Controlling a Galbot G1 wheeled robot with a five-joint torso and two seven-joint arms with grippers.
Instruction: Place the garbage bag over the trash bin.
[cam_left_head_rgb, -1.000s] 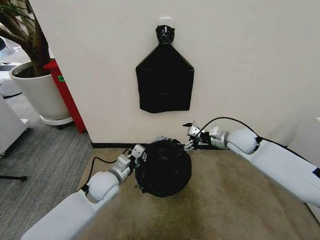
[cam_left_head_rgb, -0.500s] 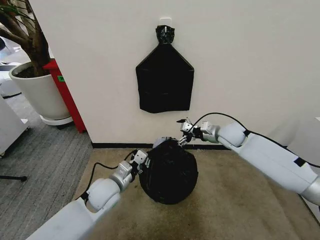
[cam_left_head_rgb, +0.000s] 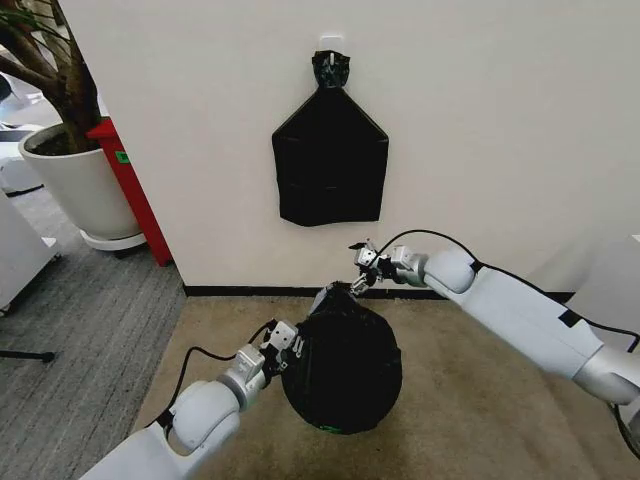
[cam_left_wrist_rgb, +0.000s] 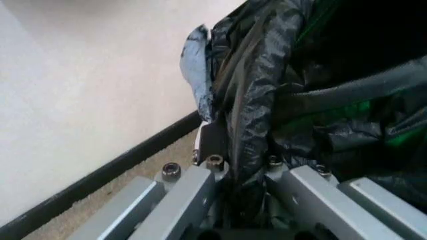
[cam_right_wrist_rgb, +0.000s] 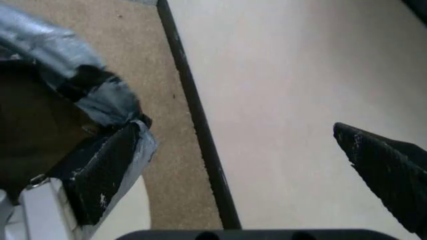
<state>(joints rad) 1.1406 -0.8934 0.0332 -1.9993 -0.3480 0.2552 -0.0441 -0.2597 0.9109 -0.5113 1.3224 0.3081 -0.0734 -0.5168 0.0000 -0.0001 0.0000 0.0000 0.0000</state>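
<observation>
I see both grippers at the glossy, crinkly black garbage bag (cam_left_head_rgb: 342, 365), no readable writing.
Left gripper (cam_left_head_rgb: 291, 345) pinches its side fold; right gripper (cam_left_head_rgb: 357, 281) is open at its top edge near the wall (cam_left_head_rgb: 500, 120).

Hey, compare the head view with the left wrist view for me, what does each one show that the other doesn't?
Head view alone: the right gripper at the garbage bag's far edge, the flat black bundle on the wall, the plant pot. Left wrist view alone: close up, the left gripper's jaws shut on a fold of bag. Both: the left gripper, the bag, the tan carpet and the black baseboard.
</observation>
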